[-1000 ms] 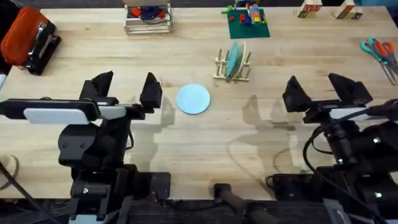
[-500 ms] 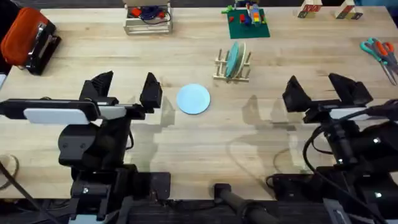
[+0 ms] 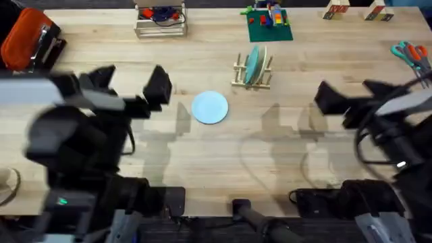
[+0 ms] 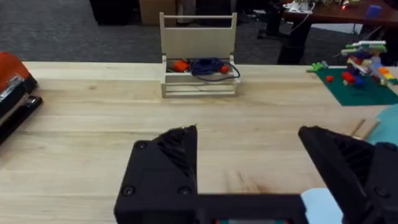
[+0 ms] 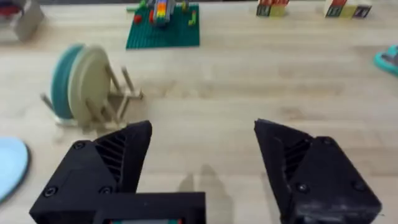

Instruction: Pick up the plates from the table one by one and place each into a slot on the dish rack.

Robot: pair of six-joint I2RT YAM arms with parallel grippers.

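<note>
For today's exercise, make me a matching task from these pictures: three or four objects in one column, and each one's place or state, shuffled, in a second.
Column 1:
1. pale blue plate
2. teal plate
3. left tool
4. scissors

Column 2:
A. open, above the table
B. standing in the dish rack
C. lying flat on the table
D. at the table's far right edge

Pairs: 1-C, 2-B, 3-A, 4-D

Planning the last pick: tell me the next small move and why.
Probably bring the left claw, open and empty, over the pale blue plate and lower it. That plate lies flat on the table beside this claw, while the teal and cream plates already stand in the dish rack.
</note>
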